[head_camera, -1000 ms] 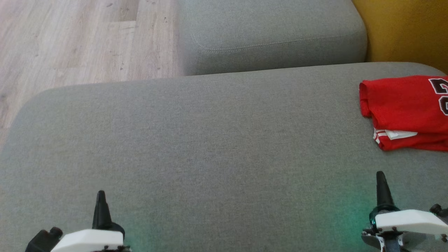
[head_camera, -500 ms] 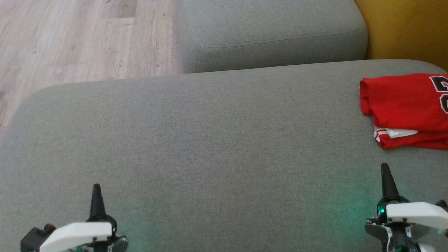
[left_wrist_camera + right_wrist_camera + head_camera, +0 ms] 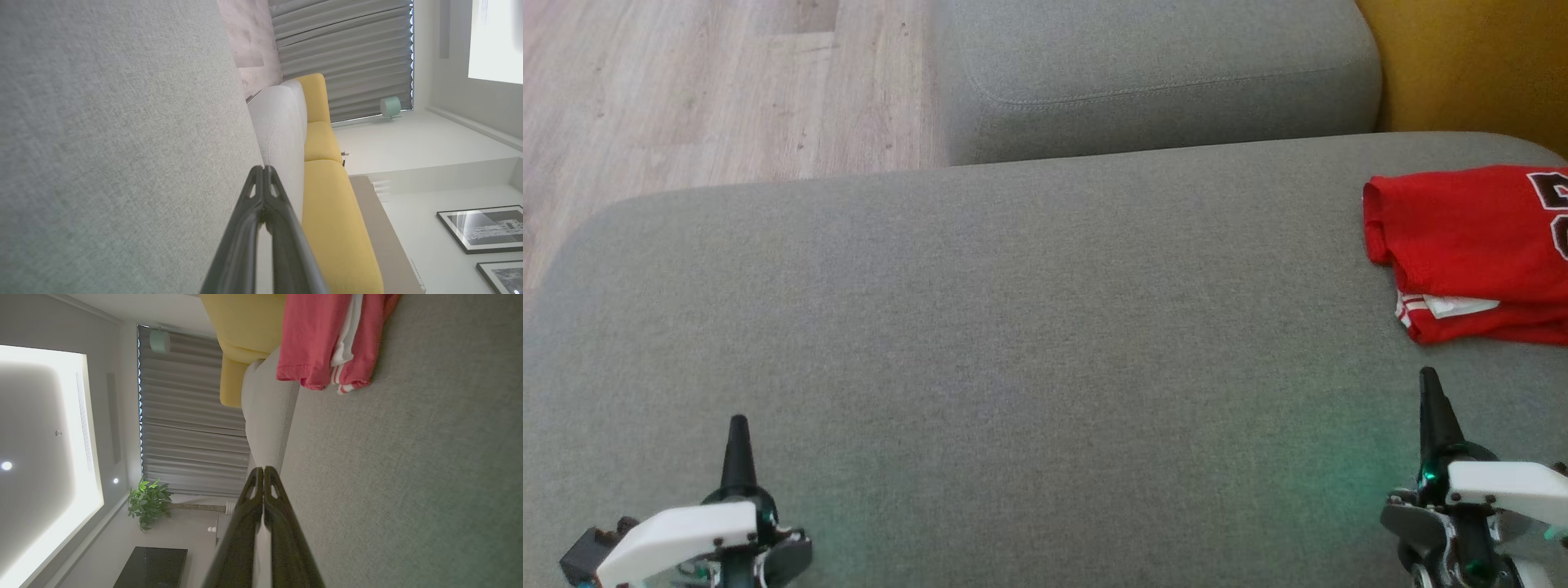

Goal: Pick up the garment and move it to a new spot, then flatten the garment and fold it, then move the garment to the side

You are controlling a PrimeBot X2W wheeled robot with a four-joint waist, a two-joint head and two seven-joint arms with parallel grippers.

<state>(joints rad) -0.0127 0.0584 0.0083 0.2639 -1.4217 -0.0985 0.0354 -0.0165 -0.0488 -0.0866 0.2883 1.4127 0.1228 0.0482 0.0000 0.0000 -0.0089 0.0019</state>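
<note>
- My left pincer (image 3: 738, 425), at the lower left of the head view: its two dark fingers are pressed together into a single spike, gripping nothing, above the grey cushion (image 3: 1013, 327).
- My right pincer (image 3: 1427, 380), at the lower right: its fingers are likewise together and empty. The tip points up the view toward the red jersey (image 3: 1462, 245), near it but apart from it.
- The red jersey is folded and lies flat on the far right of the grey cushion, cut off by the picture's right edge. Dark lettering shows on its upper layer and white-striped trim along its near edge.
- In the right wrist view, the jersey lies ahead of my joined fingers, clear of them.
- A second grey cushion (image 3: 1160, 73) sits beyond the first, with a yellow sofa (image 3: 1470, 65) to its right and a wooden floor (image 3: 686, 98) to its left.
</note>
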